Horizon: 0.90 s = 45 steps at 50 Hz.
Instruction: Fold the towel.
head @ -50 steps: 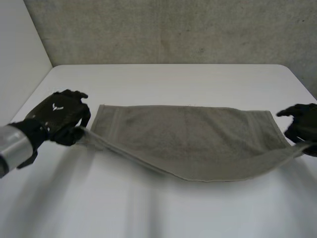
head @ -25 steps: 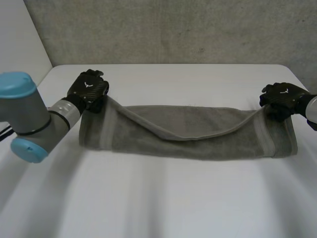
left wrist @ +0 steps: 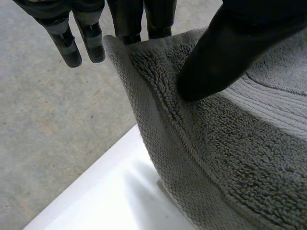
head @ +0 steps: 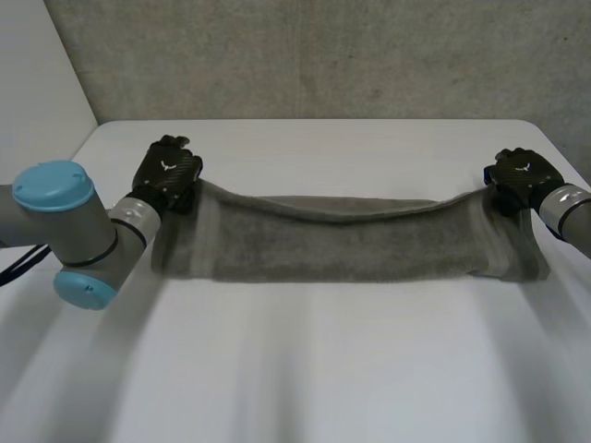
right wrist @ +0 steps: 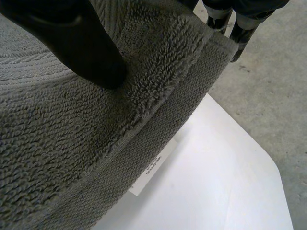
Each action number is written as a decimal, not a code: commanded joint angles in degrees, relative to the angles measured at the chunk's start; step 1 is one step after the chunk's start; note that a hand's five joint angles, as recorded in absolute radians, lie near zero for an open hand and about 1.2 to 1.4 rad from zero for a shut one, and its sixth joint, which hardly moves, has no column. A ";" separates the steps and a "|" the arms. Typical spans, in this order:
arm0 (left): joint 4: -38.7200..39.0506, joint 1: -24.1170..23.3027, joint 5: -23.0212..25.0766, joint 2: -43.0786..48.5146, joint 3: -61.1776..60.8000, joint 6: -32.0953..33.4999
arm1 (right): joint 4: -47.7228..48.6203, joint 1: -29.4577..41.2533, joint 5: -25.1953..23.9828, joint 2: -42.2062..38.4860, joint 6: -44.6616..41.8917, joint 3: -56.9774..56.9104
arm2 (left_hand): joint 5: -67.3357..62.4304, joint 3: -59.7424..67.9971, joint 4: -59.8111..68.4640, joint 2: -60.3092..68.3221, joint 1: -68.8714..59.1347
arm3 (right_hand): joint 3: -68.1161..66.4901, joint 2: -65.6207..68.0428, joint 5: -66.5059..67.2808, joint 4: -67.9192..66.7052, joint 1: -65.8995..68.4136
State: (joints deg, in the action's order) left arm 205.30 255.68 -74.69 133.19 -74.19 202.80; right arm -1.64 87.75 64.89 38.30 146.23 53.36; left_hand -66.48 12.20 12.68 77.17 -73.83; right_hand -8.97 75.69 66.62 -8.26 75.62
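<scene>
Towel pinched at both ends over the white table
Head view: the towel lies doubled lengthwise on the table, its upper edge sagging between the left hand and the right hand. Left wrist view: the thumb clamps a towel corner against the fingers. Right wrist view: the thumb presses the opposite corner likewise; a white label sticks out beneath the cloth
</scene>
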 commanded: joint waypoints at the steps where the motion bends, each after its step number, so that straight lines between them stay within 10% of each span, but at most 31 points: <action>1: 1.86 -0.01 -1.07 0.58 0.01 -0.04 | 1.64 0.23 0.07 -0.94 0.46 -0.01 | -3.52 -2.20 -2.68 2.83 -6.17 | -1.03 4.31 3.38 -1.74 4.38; 14: 2.04 -0.10 -1.77 3.04 1.24 0.14 | 5.24 0.58 1.03 -2.43 1.69 -0.28 | -3.52 -2.20 -2.68 2.83 -6.17 | -1.03 3.37 2.44 -1.74 3.44; 15: 2.04 -0.18 -1.77 3.48 1.24 0.23 | 5.33 0.84 1.21 -2.61 1.69 -0.37 | -3.52 -2.20 -2.68 2.83 -6.17 | -1.03 -31.61 -32.54 -1.74 -31.55; 16: 2.04 -0.27 -1.77 3.83 1.24 0.05 | 5.33 0.85 1.21 -2.61 1.69 -0.37 | -3.52 -2.20 -2.68 2.83 -6.17 | -1.03 -31.96 -32.89 -1.74 -31.90; 17: 2.04 -0.27 -1.77 3.83 1.24 0.05 | 5.50 1.02 1.56 -2.70 1.60 -0.37 | -3.52 -2.20 -2.68 2.83 -6.17 | -1.03 -70.77 -66.62 -1.74 -70.70; 19: 2.21 -0.45 -1.86 4.10 1.33 0.14 | 5.68 1.02 2.43 -2.79 1.60 -0.45 | 19.17 -2.20 -2.68 -19.86 16.52 | -1.03 -75.65 -66.62 -1.74 -75.58; 27: 3.53 -0.80 -6.16 2.44 1.51 0.40 | 9.27 1.37 9.46 -0.52 1.77 -0.02 | 66.41 -2.20 -2.68 -67.10 63.77 | -1.03 -75.69 -66.62 -1.74 -75.62; 45: 1.69 -0.80 -6.60 -14.35 -13.07 0.05 | 7.44 0.32 6.31 19.27 3.45 18.71 | 66.10 -2.20 -2.68 -66.79 63.45 | -1.03 -75.53 -66.62 -1.74 -75.47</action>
State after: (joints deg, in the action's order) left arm 208.39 255.05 -81.84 124.24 -80.75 202.81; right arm 8.91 88.69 74.12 52.51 148.90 65.22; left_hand -2.98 12.20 12.69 13.87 -15.86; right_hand -8.97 4.99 3.55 -8.26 5.90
